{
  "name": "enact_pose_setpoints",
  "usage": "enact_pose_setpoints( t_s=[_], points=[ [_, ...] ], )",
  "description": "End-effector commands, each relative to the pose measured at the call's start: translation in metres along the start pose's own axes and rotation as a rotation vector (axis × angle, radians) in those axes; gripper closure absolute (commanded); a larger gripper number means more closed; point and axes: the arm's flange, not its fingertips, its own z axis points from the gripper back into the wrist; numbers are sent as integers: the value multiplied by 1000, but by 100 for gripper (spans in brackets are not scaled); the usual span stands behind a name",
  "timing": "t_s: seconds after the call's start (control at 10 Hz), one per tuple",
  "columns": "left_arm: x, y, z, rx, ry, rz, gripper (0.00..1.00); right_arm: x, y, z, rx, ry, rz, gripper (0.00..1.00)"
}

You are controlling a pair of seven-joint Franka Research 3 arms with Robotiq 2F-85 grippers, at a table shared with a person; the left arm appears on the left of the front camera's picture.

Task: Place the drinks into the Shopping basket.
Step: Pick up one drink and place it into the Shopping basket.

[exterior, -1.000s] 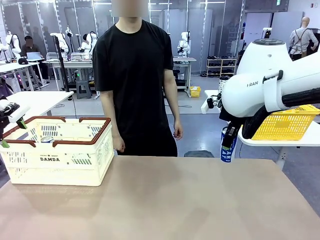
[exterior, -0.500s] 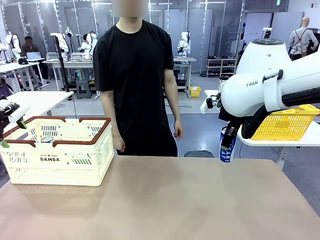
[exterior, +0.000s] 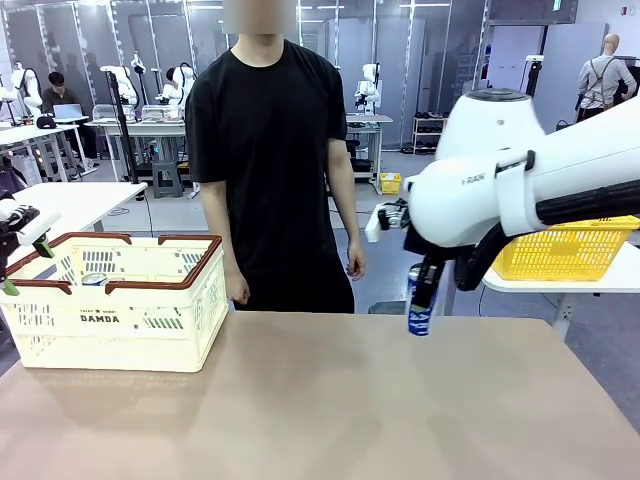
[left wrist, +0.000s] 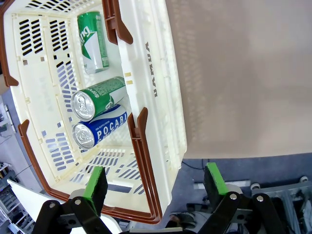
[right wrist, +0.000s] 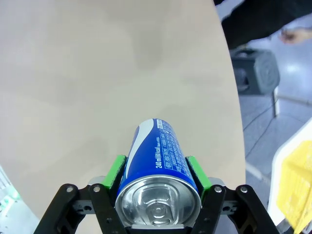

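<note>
My right gripper (exterior: 424,290) (right wrist: 156,173) is shut on a slim blue-and-white can (exterior: 420,300) (right wrist: 158,168), held in the air above the table's far right part. The cream Shopping basket (exterior: 112,335) (left wrist: 163,87) with brown-red rim stands at the table's left. Inside it lie two green cans (left wrist: 91,41) (left wrist: 99,96) and a blue-and-white can (left wrist: 100,127). My left gripper (exterior: 22,258) (left wrist: 155,181) hangs open beside the basket's left end, with nothing between its fingers.
A person in a black shirt (exterior: 265,160) stands at the far side, hands down by the table edge. A bright yellow basket (exterior: 570,250) rests on a white side table at the right. The brown tabletop (exterior: 330,400) lies between basket and right arm.
My right arm has swung left and a little forward, carrying the blue-and-white can a little further from the table's right edge. The left arm and basket have not moved.
</note>
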Motion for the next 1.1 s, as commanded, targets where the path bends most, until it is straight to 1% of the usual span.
enact_pose_setpoints(
  t_s=[0.0, 0.2, 0.4, 0.7, 1.0],
  points=[
    [1, 0, 2, 5, 10, 20, 0, 28, 8, -4, 23, -65, 92, 40],
    [1, 0, 2, 5, 10, 20, 0, 63, 20, -24, 29, -93, 221, 40],
    [1, 0, 2, 5, 10, 20, 0, 85, 20, -49, 56, -126, 260, 40],
    [1, 0, 2, 5, 10, 20, 0, 109, 27, -81, 113, -126, 308, 40],
    [1, 0, 2, 5, 10, 20, 0, 116, 32, -102, 148, -84, 321, 40]
  ],
)
